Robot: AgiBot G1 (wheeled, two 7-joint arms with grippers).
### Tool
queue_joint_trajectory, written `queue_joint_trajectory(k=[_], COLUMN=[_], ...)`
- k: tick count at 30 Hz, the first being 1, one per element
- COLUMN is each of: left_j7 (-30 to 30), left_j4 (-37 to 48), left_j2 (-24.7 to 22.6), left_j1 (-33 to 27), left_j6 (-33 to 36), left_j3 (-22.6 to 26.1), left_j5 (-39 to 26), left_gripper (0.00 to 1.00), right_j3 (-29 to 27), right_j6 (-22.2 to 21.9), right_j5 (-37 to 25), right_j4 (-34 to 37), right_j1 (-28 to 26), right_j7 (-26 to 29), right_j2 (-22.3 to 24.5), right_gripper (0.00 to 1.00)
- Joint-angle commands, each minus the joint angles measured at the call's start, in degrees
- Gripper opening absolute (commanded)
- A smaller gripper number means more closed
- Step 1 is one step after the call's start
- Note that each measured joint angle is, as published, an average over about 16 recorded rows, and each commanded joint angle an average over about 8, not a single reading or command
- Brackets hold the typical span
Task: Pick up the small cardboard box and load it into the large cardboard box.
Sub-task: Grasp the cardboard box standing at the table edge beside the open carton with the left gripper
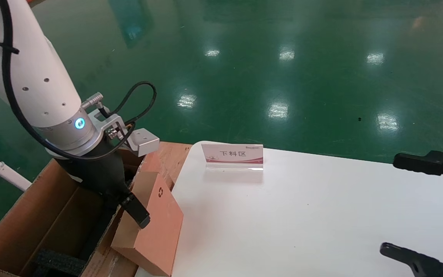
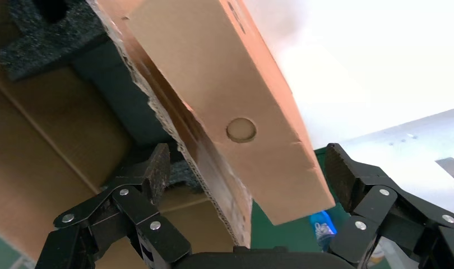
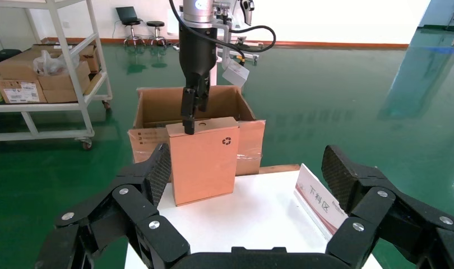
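The small cardboard box [image 1: 160, 227], plain brown with a black recycling symbol, stands upright on the white table's left edge [image 1: 183, 181] beside the large cardboard box [image 1: 44, 215]. The carton is open, with black foam [image 1: 58, 261] inside. My left gripper [image 1: 129, 209] is open. It straddles the small box's top edge [image 2: 225, 73] and the carton's wall, with neither pad touching the box. From the right wrist view the small box [image 3: 205, 162] stands before the carton [image 3: 250, 143], with the left gripper [image 3: 190, 112] at its top. My right gripper [image 1: 390, 204] is open and empty over the table's right side.
A white and red sign stand [image 1: 232, 156] sits at the table's far edge and also shows in the right wrist view [image 3: 320, 199]. A wooden board [image 1: 171, 154] lies between carton and table. A shelf cart with boxes [image 3: 45, 67] stands beyond the carton on the green floor.
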State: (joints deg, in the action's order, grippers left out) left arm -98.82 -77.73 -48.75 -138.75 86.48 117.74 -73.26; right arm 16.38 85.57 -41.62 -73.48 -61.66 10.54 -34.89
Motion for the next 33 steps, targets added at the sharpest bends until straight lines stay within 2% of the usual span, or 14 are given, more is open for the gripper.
queue_joint_trajectory(k=[1,33], left_j7=[0.29,0.79], left_j4=[-0.03,1.50], left_j2=[0.37,-1.05], left_j1=[-0.11,-1.26], left_j6=[-0.16,0.59], left_j3=[-0.03,1.53], left_j5=[0.53,2.86], left_gripper=[1.00,1.00], right_j3=[0.01,0.08], right_j6=[0.00,-0.04], right_j5=[0.01,0.08], right_j4=[0.00,0.04], right_j1=[0.00,-0.01], right_j7=[0.00,-0.05], right_j2=[0.00,0.03], right_gripper=[1.00,1.00])
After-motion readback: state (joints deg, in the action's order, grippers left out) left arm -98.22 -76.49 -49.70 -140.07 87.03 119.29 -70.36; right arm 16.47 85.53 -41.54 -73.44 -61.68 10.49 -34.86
